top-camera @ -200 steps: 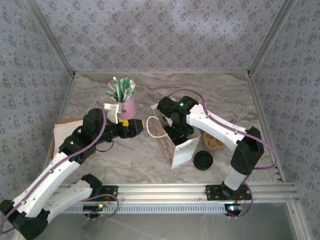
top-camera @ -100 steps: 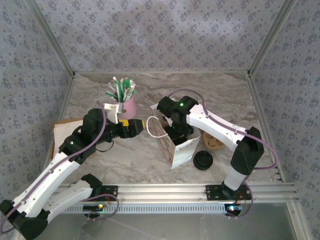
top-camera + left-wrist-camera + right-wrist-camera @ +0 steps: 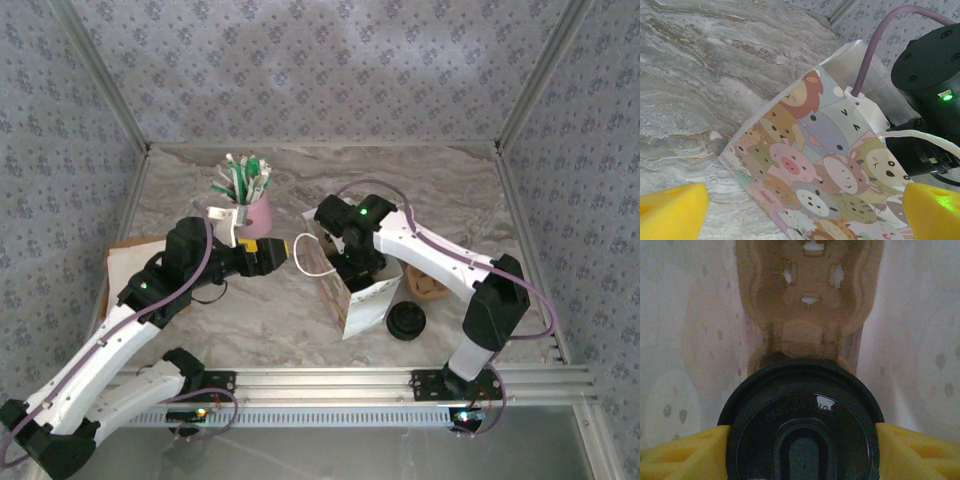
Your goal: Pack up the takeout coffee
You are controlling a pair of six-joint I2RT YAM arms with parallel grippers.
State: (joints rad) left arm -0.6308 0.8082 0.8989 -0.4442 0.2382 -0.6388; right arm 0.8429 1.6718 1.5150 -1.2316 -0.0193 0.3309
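placing step, i judge: the right gripper [image 3: 800,452], clamped on the coffee cup [image 3: 800,410] by its lid, holds it inside the bag [image 3: 366,305] over the near cell of a cardboard carrier [image 3: 807,290], so next comes seating and release, while the left gripper [image 3: 802,210] gapes near the bag.

My count of the things
I saw two robot arms [image 3: 110,350], one animal bag [image 3: 365,305], one coffee cup [image 3: 802,425] with a black lid, one pink pot [image 3: 257,216] of sticks [image 3: 243,175] and one pile of black lids [image 3: 407,321].
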